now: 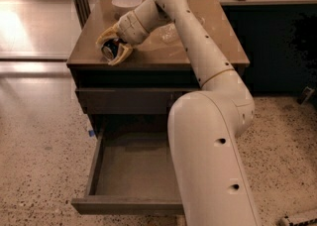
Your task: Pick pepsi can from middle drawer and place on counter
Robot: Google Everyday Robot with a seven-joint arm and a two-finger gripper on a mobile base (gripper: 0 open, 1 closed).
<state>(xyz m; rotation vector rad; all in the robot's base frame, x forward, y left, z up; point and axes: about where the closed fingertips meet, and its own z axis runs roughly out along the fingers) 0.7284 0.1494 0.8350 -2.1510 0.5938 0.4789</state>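
The pepsi can (108, 49) is a small dark can with a silver end, between the opening fingers of my gripper (112, 49) over the front left part of the counter (148, 55). The gripper is opening around the can, which sits at or just above the tan-brown top. My white arm (198, 71) reaches from the lower right across the cabinet. The middle drawer (133, 170) stands pulled open below, its grey floor bare where it shows; my arm hides its right side.
A white bowl (127, 3) sits at the counter's back left. A clear plastic bottle (168, 32) lies behind my arm near the counter's middle. A closed drawer front (124, 100) is above the open drawer. Speckled floor (39, 145) surrounds the cabinet.
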